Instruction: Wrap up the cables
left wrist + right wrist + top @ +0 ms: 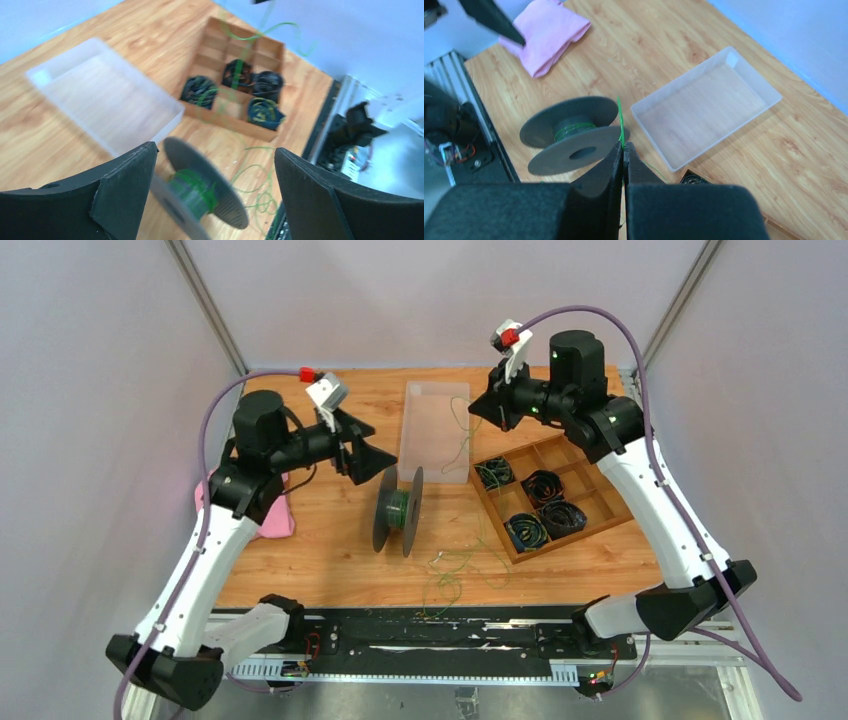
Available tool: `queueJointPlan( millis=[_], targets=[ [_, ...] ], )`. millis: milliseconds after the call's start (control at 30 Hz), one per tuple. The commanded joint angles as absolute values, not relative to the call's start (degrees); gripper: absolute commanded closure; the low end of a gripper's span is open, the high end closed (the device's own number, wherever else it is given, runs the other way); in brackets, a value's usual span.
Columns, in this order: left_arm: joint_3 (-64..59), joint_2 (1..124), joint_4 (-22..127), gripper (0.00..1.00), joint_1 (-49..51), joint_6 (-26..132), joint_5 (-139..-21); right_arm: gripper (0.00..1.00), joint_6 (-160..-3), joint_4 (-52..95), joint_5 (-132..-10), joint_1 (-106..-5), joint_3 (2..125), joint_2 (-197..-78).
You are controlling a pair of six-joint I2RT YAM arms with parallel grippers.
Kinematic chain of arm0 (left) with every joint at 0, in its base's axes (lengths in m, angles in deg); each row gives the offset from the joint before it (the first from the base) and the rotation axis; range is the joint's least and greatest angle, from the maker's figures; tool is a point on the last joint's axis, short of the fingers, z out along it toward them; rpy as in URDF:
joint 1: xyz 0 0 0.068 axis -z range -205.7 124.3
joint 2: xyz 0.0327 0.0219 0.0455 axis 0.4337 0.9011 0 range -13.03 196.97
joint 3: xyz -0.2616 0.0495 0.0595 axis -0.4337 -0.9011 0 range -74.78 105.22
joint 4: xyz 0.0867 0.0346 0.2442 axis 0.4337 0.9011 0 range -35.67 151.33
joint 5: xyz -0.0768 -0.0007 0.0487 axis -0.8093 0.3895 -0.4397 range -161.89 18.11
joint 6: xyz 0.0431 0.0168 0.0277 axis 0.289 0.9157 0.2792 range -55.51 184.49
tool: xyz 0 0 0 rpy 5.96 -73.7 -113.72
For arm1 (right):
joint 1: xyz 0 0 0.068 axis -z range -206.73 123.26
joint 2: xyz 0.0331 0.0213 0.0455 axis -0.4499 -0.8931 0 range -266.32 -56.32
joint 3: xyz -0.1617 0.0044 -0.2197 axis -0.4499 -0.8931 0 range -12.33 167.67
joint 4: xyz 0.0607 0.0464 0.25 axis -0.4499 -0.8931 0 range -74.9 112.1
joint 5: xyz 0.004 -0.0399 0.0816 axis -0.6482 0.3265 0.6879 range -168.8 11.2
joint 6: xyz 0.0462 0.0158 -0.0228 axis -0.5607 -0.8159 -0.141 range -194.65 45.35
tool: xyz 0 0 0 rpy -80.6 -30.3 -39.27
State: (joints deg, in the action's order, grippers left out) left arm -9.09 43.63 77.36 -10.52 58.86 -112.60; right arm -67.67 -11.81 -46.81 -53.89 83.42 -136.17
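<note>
The right gripper [624, 150] pinched a green cable [620, 120] tight. The left gripper [215, 152] hung wide open above the spool [200, 192]. Next, the cable probably needed winding.

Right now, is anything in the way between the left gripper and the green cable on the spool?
Nothing visible. The open left gripper faces the green cable on the spool with clear air between.

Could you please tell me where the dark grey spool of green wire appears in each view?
Top external: dark grey spool of green wire, table centre.
Left wrist: spool, bottom centre, blurred.
Right wrist: spool, left of centre.
Shared landmark: clear plastic tray beside it.
</note>
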Motion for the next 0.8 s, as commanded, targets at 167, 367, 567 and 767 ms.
queueJointPlan(
  millis=[167,367,567,767],
  targets=[
    [1.7,58.0,66.0,0.14,3.2,47.0,-122.8,0.99,-75.7,-8.0,-56.2,-56.1,85.5,-134.4],
    [2.5,62.7,55.8,0.19,6.9,40.5,-118.8,0.99,-75.8,-7.7,-55.4,-56.1,83.9,-134.0],
    [3.8,66.3,53.0,0.24,7.2,35.5,-118.7,0.99,-75.6,-7.5,-55.1,-56.1,83.8,-134.0],
    [2.7,67.7,50.1,0.29,8.1,33.2,-119.0,0.99,-75.5,-7.3,-55.2,-56.2,83.8,-134.6]
  ],
)
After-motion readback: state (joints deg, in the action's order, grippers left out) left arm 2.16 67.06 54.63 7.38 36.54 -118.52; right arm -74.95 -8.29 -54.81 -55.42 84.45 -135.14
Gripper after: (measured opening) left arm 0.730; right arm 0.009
